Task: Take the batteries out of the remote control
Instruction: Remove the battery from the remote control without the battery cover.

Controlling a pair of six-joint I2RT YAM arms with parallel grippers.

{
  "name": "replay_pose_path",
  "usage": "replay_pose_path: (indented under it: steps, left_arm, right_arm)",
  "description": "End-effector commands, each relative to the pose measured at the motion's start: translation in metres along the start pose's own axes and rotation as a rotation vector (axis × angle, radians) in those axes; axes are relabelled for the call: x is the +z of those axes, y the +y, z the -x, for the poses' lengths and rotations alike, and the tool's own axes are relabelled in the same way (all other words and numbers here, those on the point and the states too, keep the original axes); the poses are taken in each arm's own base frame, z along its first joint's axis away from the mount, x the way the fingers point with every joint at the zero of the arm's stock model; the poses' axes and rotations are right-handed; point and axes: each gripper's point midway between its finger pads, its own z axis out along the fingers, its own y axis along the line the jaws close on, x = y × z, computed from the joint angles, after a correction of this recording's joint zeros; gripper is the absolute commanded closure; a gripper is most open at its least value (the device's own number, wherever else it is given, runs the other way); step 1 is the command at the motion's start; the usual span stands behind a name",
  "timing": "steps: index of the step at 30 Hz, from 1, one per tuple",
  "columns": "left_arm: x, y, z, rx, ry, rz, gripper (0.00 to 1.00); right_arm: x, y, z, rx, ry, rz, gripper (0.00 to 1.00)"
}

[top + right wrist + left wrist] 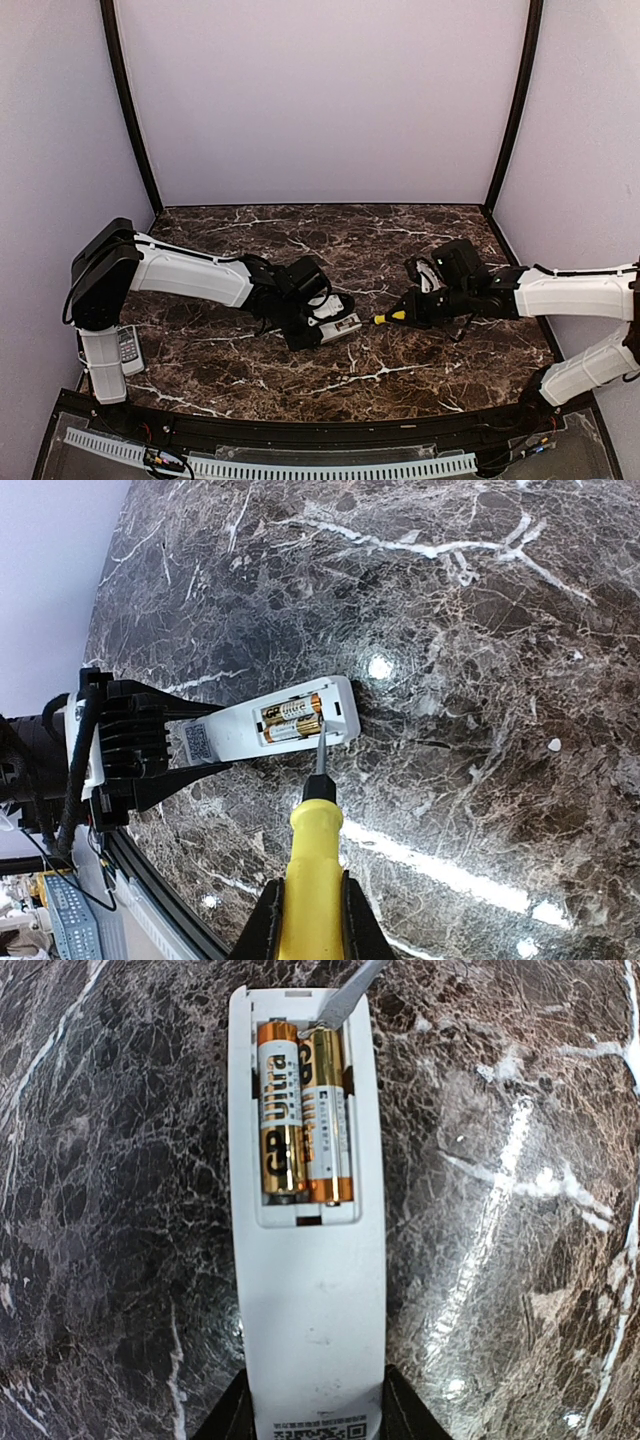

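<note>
1. The counter is a dark brown marble slab with white veins, enclosed by pale walls on three sides.
2. The left arm reaches in from the left toward the middle of the counter. The right arm reaches in from the right to meet it, and their ends lie close together near the centre.
3. The remote control is white and long, and it lies face down near the middle of the counter. The left jaws are clamped on its near end, one on each long edge. I cannot tell whether the remote's body rests on the marble or is held just above it. Its back cover is off, so the battery compartment is open at the far end.
4. A second remote, grey with buttons, lies at the left edge of the counter beside the left arm's base, well apart from the work.
5. The screwdriver has a yellow handle, and the right jaws are closed around it. Its thin metal blade points at the open compartment. In the left wrist view the tip touches the top end of the cells, about where the two meet.
6. The batteries are two slim cells with gold and white wraps. They sit side by side inside the compartment, touching along their length, and both are fully seated.
</note>
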Motion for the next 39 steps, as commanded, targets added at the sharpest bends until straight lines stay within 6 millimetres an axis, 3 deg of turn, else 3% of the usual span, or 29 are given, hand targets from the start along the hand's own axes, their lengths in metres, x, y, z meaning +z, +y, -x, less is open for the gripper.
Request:
replay_pose_path:
  steps: [1, 12, 22, 33, 39]
  left_arm:
    - [0.012, -0.029, -0.028, 0.059, 0.105, -0.089, 0.81]
    - [0.014, -0.030, -0.029, 0.060, 0.114, -0.091, 0.81]
    - [0.015, -0.030, -0.030, 0.060, 0.118, -0.089, 0.81]
    - [0.015, -0.029, -0.030, 0.059, 0.120, -0.083, 0.81]
    - [0.016, -0.029, -0.029, 0.056, 0.120, -0.083, 0.81]
  right_arm:
    - [-0.008, 0.060, 0.012, -0.065, -0.034, 0.267, 1.00]
    - [-0.019, 0.067, 0.014, -0.059, -0.055, 0.314, 1.00]
    - [-0.019, 0.060, 0.014, -0.054, -0.055, 0.288, 1.00]
    - [-0.017, 0.043, 0.014, -0.066, -0.049, 0.167, 1.00]
    - [-0.015, 0.044, 0.010, -0.138, -0.020, 0.086, 1.00]
